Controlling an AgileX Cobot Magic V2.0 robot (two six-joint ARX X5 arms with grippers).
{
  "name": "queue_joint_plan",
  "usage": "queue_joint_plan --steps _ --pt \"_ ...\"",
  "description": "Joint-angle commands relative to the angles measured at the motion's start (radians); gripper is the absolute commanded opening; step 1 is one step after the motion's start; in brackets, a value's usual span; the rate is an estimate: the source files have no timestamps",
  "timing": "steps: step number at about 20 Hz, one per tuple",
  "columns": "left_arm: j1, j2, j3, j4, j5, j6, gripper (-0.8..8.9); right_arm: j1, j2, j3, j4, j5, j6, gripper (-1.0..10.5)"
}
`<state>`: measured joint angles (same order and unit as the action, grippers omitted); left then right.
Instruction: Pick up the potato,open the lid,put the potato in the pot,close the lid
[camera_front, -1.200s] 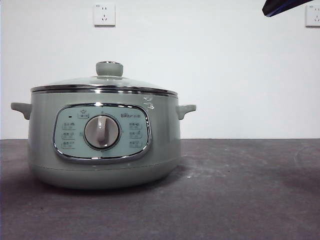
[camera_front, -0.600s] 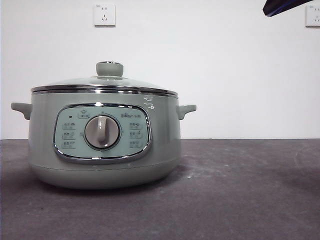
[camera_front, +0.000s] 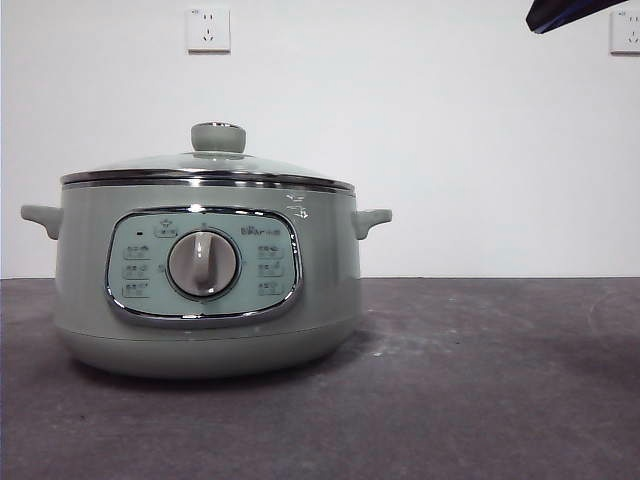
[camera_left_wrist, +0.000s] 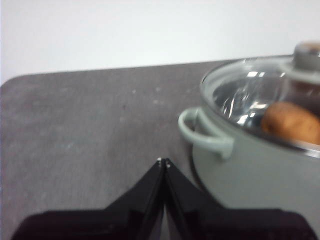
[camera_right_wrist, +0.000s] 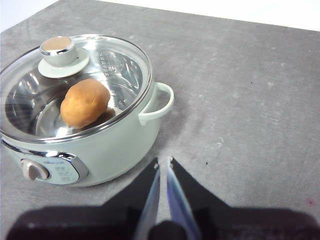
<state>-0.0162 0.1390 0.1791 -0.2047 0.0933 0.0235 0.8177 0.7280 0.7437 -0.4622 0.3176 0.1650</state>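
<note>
The sage-green pot (camera_front: 208, 290) stands on the table left of centre, its glass lid (camera_front: 208, 165) seated on the rim. Through the lid I see the orange-brown potato (camera_right_wrist: 85, 103) lying inside the pot (camera_right_wrist: 95, 140); the left wrist view also shows the potato (camera_left_wrist: 292, 122) under the lid (camera_left_wrist: 260, 90). My left gripper (camera_left_wrist: 163, 162) hovers shut and empty beside the pot's handle (camera_left_wrist: 205, 132). Above the table on the pot's other side, my right gripper (camera_right_wrist: 163, 160) is shut and holds nothing. One arm shows as a black tip (camera_front: 570, 12) at the front view's top right corner.
Dark grey table (camera_front: 480, 380) stretches to the right of the pot. A white wall with two sockets (camera_front: 208, 30) stands behind it.
</note>
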Motion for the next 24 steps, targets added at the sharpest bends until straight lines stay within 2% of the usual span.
queue_joint_plan --steps 1,8,24 --pt "0.012 -0.041 -0.065 0.023 0.005 0.016 -0.03 0.000 -0.003 -0.008 0.005 0.002 0.006 0.3" --pt "0.012 -0.122 -0.174 0.024 0.005 0.029 -0.03 0.000 -0.003 -0.008 0.005 0.002 0.006 0.3" --pt "0.012 -0.130 -0.175 0.024 -0.014 0.031 -0.03 0.000 -0.003 -0.008 0.005 0.002 0.006 0.3"
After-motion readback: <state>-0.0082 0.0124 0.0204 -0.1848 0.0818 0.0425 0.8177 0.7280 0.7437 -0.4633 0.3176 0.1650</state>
